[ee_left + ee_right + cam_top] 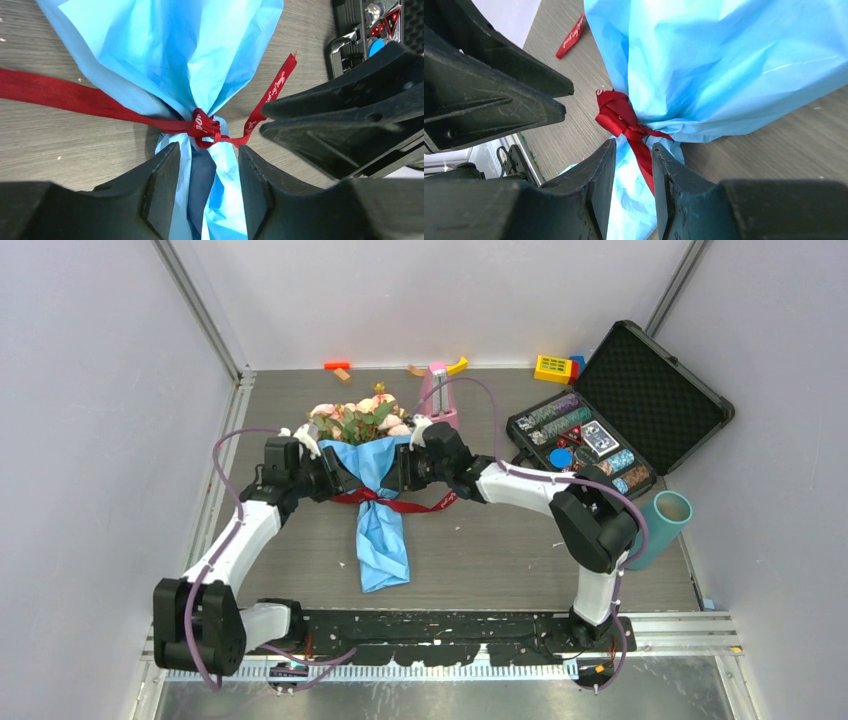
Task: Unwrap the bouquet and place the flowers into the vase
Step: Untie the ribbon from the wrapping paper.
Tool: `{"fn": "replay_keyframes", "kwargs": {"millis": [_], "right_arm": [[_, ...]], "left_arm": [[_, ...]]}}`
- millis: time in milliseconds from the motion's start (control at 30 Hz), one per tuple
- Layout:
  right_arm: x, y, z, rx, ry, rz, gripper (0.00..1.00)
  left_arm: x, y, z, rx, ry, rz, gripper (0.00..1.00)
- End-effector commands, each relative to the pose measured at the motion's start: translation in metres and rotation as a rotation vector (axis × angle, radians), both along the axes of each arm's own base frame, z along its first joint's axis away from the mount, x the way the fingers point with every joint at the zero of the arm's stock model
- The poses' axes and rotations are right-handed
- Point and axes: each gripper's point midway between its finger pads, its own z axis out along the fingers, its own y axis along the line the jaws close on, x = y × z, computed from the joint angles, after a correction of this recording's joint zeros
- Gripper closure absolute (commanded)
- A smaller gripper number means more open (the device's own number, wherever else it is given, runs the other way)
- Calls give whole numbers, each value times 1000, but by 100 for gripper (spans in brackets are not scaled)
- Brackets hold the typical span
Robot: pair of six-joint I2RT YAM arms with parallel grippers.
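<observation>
Both left gripper (207, 150) and right gripper (634, 146) are standing part-open at the knot (205, 129); each is needing a ribbon tail (272, 95), not paper (165, 45), for pulling.

Robot lab test cell, not a home or shop. Tells: plain pale wall panels (100, 390) on three sides, framed by aluminium posts (200, 310), boxing in a grey wood-grain tabletop (480, 550). Left arm (235, 540) and right arm (590, 530) are bolted to a black rail (430, 625) at the near edge, with purple cables (225, 445) looped loose along both. Props are an unrelated mix: open black case (660, 390) of poker chips, yellow toy block (552, 368), pink tapered object (437, 390), teal vase (660, 525), bouquet (370, 460).
</observation>
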Motion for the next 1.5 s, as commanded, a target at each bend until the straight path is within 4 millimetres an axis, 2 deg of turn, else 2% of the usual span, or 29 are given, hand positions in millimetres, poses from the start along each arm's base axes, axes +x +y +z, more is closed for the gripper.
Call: {"fn": "replay_keyframes", "kwargs": {"millis": [0,200,500,733,1200,1367,1467], "right_arm": [[2,-5,38,54,-88,18,61],[0,-5,37,55,-90,32,59],[-4,-6,31,54,-80,41,58],[-4,-8,29,48,-80,32,57],[-1,-5,29,48,-70,33,57],[-1,-5,27,44,-64,33,57],[-1,-4,27,44,-61,34,57]], "left_arm": [[-7,7,8,68,-33,6,49],[-23,-8,-9,86,14,-15,44],[-20,-24,-17,125,24,-22,42],[-13,-21,-22,144,34,8,52],[4,-31,-13,99,5,10,53],[8,-34,-10,82,-7,12,59],[9,-34,-11,84,-5,16,70]]}}
